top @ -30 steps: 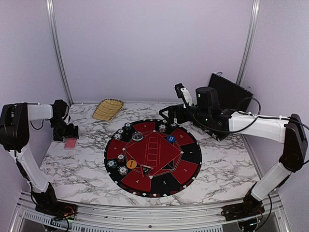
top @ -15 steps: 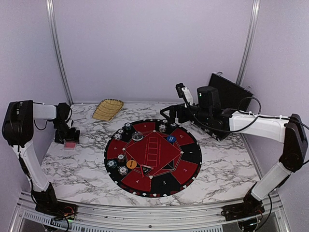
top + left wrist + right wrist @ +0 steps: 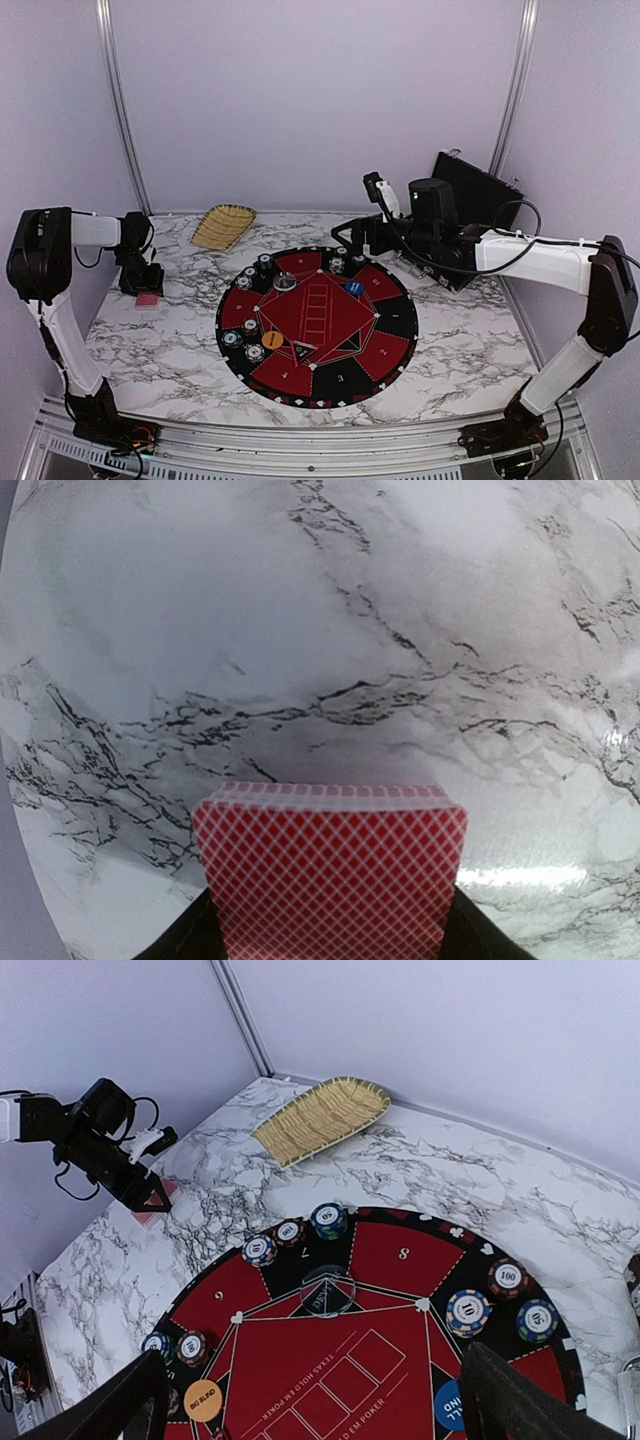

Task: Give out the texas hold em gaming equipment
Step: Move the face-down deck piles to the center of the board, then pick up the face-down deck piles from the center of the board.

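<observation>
Mat: a round red-and-black mat lies flat on the marble table, around its middle. Its printed wording is readable only from the right wrist.
Discs: the orange disc sits on the mat's near left. The blue disc is right of centre and the clear disc is farther back on the left. Only the right wrist view shows "BIG BLIND" on the orange one.
Poker chips: small upright stacks stand along the mat's left and far rim. The top view shows them as specks, while the right wrist view shows values such as 10 and 100.
Playing cards: the playing cards form one squared deck, pink-red lattice back up. They are on the table left of the mat and well apart from it. From above the deck is only a small pink patch. The left wrist view shows the pattern and the layered far edge, which faces toward that camera. The near end is cut off there, so the long axis cannot be told.
Left gripper: the left gripper points down at the deck with its jaws partly closed. Its dark fingers lie against two opposite sides of the deck with no gap showing. Whether the deck is off the table cannot be told.
Right gripper: the right gripper hangs over the mat's far right part. Its jaws are spread wide, with nothing between or touching them.
Woven tray: the woven tray lies near the back wall on the left, with its long axis slanting.
Black case: the black case stands tilted at the far right, behind the right arm, and shows from above and, in part, at the right edge of the right wrist view.
</observation>
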Tool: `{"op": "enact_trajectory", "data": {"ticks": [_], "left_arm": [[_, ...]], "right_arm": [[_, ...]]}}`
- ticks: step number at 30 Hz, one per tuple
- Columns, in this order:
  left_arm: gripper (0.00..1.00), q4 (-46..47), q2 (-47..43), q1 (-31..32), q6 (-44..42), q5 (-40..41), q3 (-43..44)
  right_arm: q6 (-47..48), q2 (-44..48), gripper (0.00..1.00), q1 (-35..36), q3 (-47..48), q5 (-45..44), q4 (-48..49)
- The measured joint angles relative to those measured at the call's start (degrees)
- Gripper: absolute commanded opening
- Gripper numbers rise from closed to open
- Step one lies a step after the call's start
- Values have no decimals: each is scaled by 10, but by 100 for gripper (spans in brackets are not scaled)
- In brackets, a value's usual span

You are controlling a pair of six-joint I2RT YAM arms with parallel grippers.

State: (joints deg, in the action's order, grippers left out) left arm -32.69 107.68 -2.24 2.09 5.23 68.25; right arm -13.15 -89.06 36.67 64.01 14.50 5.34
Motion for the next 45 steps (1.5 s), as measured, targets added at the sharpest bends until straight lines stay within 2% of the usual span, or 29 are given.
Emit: {"op": "enact_trajectory", "data": {"ticks": [9,17,24,29,33,45], "left_arm": [[57,0,0,14,32,-1,0],[58,-3,-1,88,83,3,0],[68,-5,-1,131,108,5,0],[79,-8,-1,132,110,1,-1],[83,-15,-1,132,108,-9,-1],[79,-29,-2,137,83,-11,-2]], "right_arm": [[1,0,98,0,0,8,0],[1,0,99,0,0,17,0],[1,-2,98,0,0,21,0],[1,-7,98,0,0,22,0],[1,-7,98,0,0,24,-1],[1,-10,98,0,0,28,-1]]}}
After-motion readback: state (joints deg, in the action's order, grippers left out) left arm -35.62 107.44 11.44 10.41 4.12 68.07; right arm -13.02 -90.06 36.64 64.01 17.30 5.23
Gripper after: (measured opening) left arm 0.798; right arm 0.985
